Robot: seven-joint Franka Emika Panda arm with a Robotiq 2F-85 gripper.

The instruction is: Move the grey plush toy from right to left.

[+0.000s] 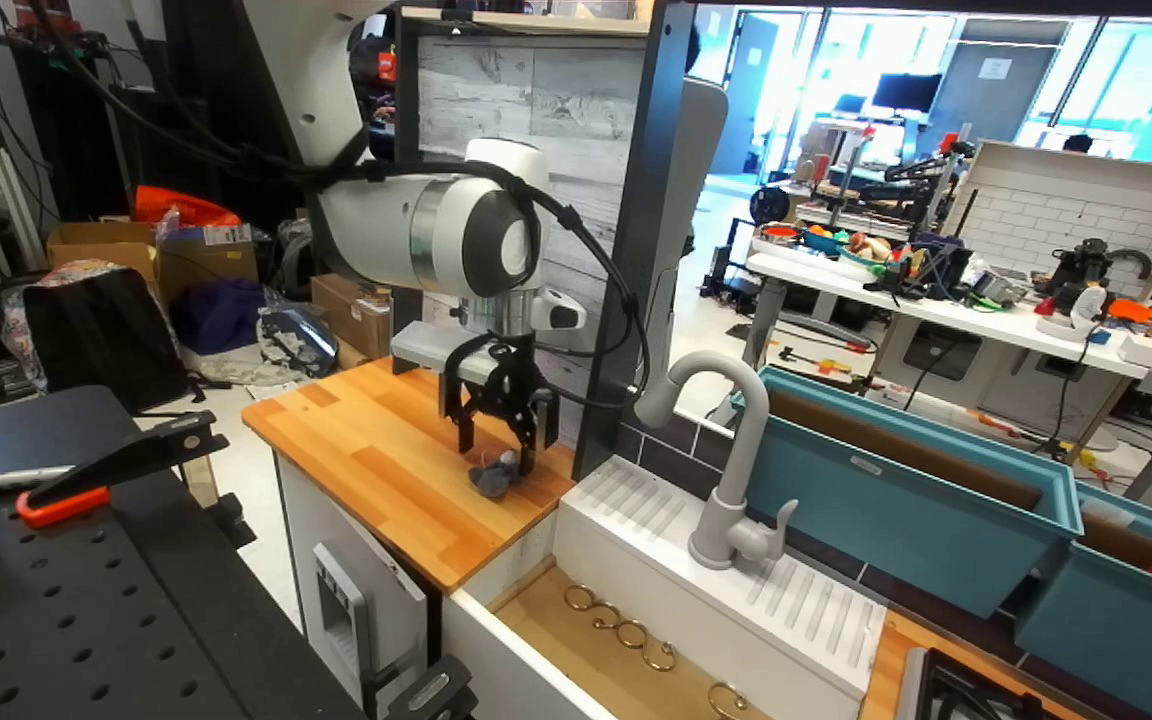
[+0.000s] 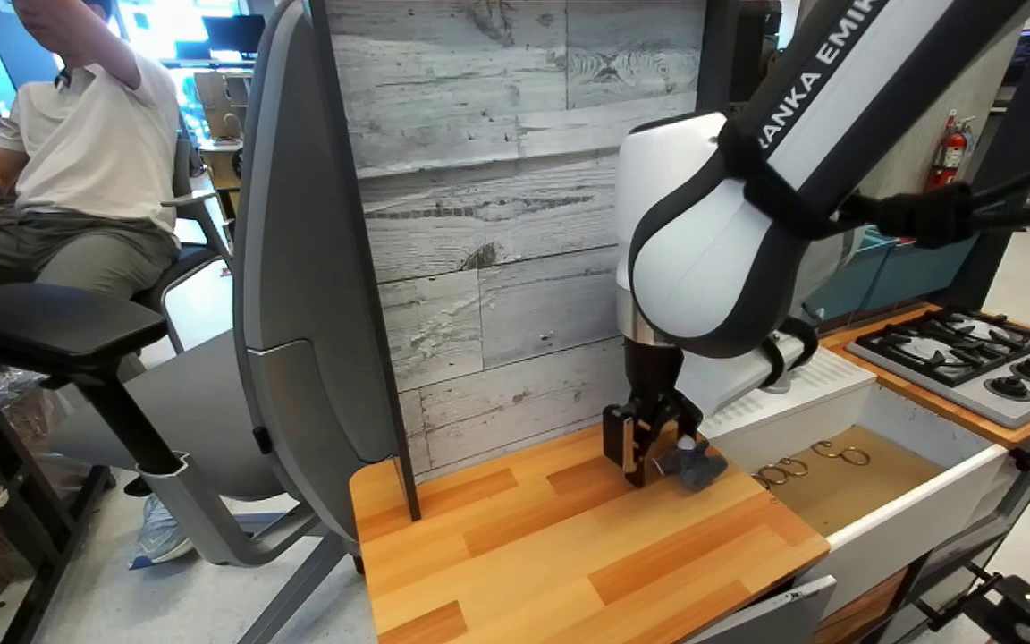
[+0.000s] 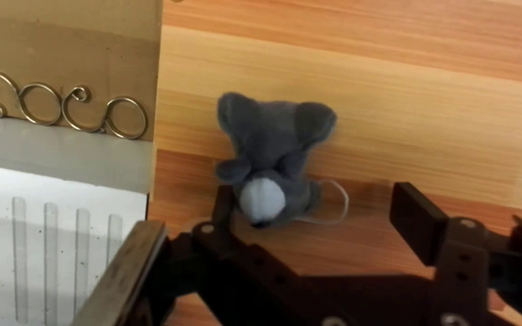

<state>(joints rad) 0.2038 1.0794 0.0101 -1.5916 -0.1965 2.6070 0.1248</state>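
Note:
The grey plush toy [image 3: 272,136] is a small dark grey mouse with a whitish muzzle and a thin pale tail. It lies on the wooden counter [image 3: 424,113] in the wrist view, near the edge beside the sink. It also shows in both exterior views [image 1: 492,478] [image 2: 696,467]. My gripper [image 3: 311,203] is open and points down, low over the counter. The left finger in the wrist view is right beside the toy's muzzle; I cannot tell whether they touch. The right finger is well apart from the toy. The gripper also shows in both exterior views [image 1: 496,450] [image 2: 661,454].
A grey faucet [image 1: 731,470] stands on the white ribbed sink ledge [image 1: 626,500]. The sink basin [image 1: 536,610] holds curled metal wire [image 3: 39,102]. A grey wood-patterned panel [image 2: 497,224] rises behind the counter. A stove [image 2: 971,358] stands past the sink.

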